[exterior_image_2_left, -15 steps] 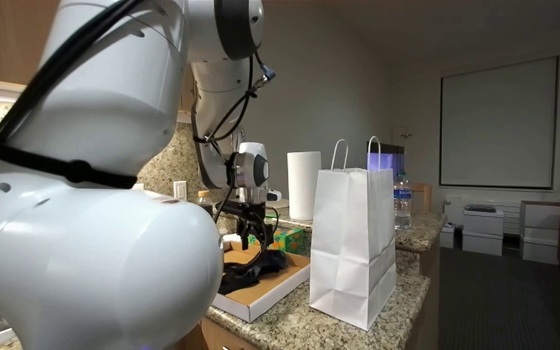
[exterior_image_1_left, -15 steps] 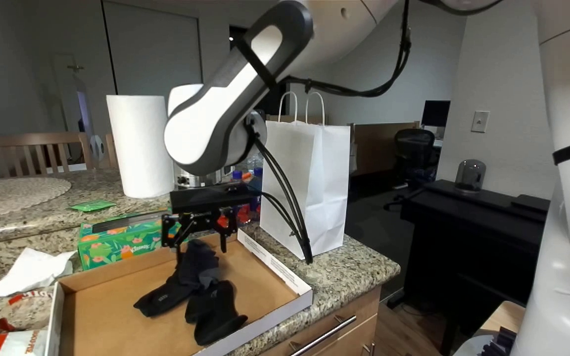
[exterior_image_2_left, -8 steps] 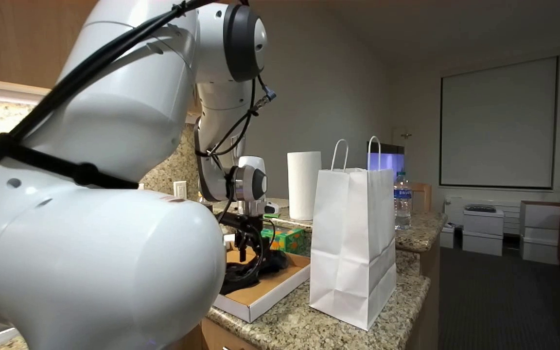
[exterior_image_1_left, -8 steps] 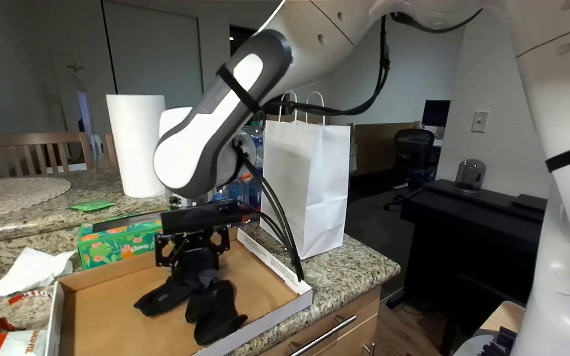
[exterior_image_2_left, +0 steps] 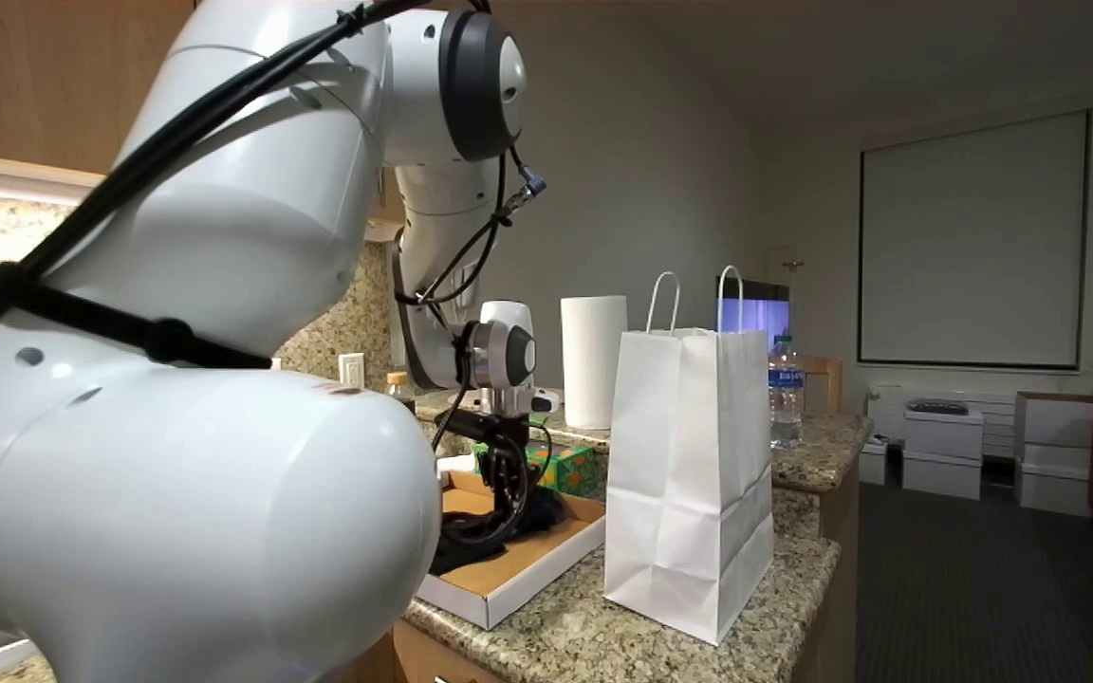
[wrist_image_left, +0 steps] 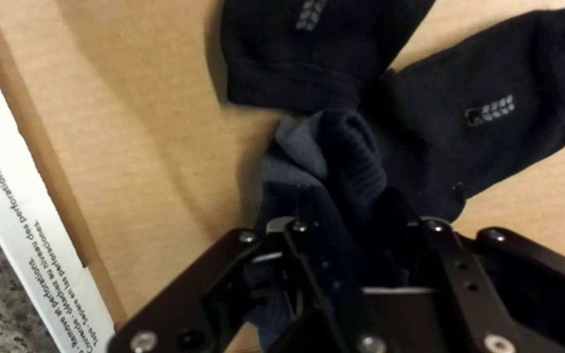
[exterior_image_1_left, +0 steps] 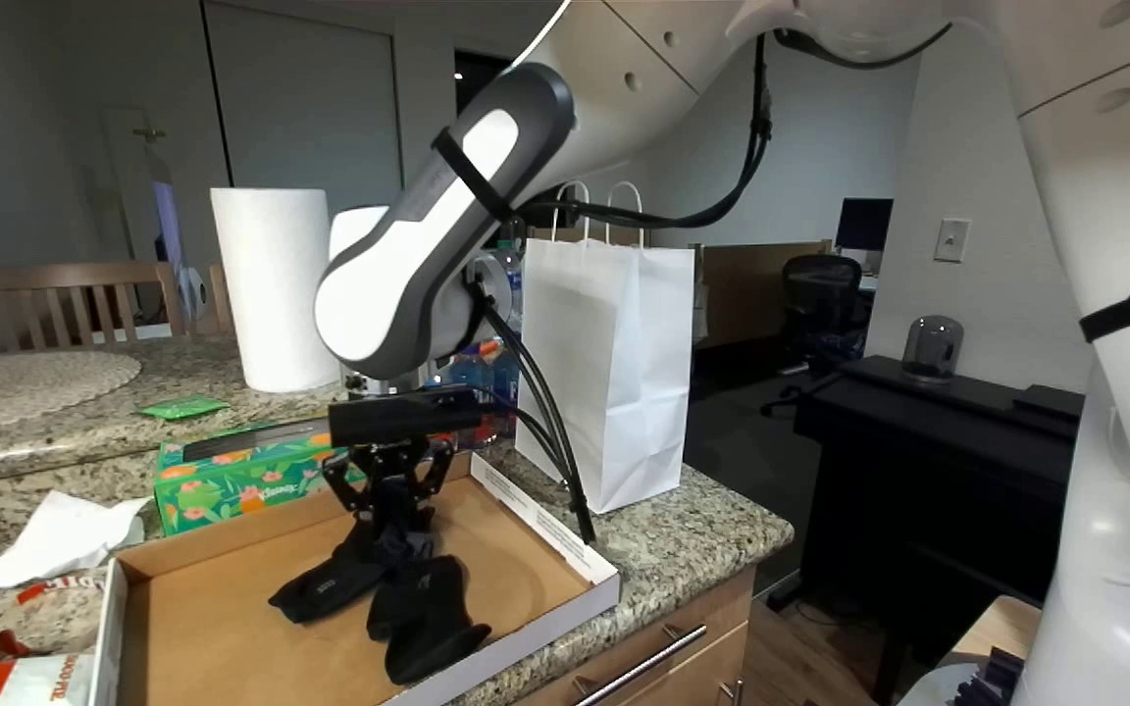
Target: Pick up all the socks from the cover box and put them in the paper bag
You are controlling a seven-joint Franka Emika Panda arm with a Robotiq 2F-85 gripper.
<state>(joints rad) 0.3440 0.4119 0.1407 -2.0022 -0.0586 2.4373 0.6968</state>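
Observation:
Several black socks [exterior_image_1_left: 430, 623] lie heaped in the shallow brown cover box [exterior_image_1_left: 202, 618]. My gripper [exterior_image_1_left: 395, 515] is down at the far end of that heap, its jaws drawn together around bunched cloth. In the wrist view a dark navy sock with a grey patch [wrist_image_left: 290, 171] is pinched between the fingers; its lower part is hidden behind them. Ahead of it lie a black sock [wrist_image_left: 292, 63] and another black sock [wrist_image_left: 478, 108], both flat on cardboard and outside the jaws. The white paper bag [exterior_image_2_left: 675, 474] stands upright beside the box, its inside hidden.
Behind the box sit a green tissue box [exterior_image_1_left: 266, 480], a paper towel roll [exterior_image_1_left: 276, 294] and bottles [exterior_image_1_left: 475, 378]. A crumpled white tissue [exterior_image_1_left: 50, 539] and a snack wrapper [exterior_image_1_left: 21, 681] lie beside it. The granite counter [exterior_image_1_left: 702, 544] ends just past the bag.
My gripper came down onto the heap from above with its jaws wide. Since then the jaws have closed on the cloth, and the gripper has shifted slightly, tugging the socks a little.

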